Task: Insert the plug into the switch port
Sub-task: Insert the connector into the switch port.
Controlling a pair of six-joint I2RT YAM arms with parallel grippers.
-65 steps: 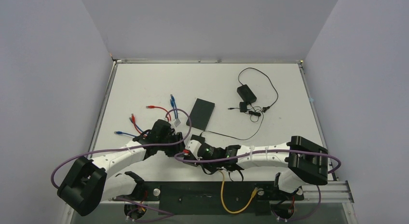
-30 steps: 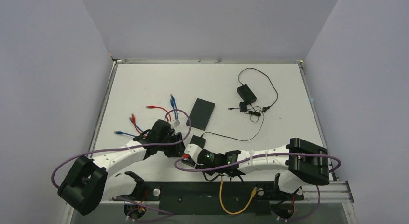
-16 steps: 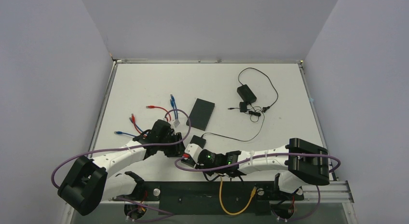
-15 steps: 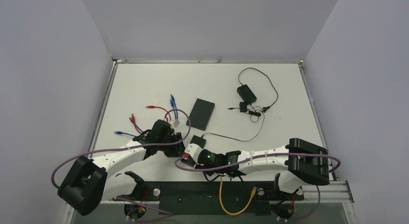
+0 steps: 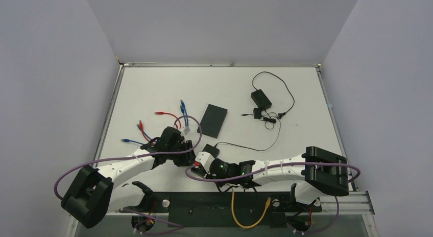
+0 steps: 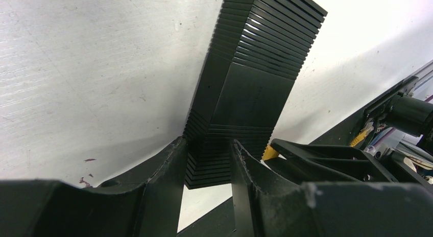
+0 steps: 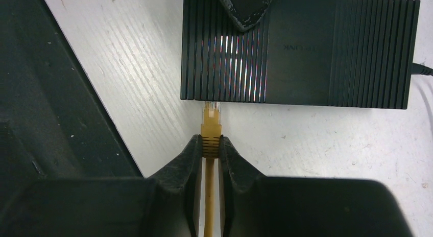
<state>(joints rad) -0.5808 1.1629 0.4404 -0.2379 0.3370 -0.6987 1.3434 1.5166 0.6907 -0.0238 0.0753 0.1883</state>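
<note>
We have the left gripper (image 6: 207, 158) part open at the switch and the plug (image 7: 211, 125) clamped in the right gripper (image 7: 209, 145), jaws nearly closed on it — its tip meeting the switch's 6 o'clock edge — lined up, we judge, but not yet pushed home.

White table (image 5: 153, 89) between pale lilac walls (image 5: 51, 68)
</note>
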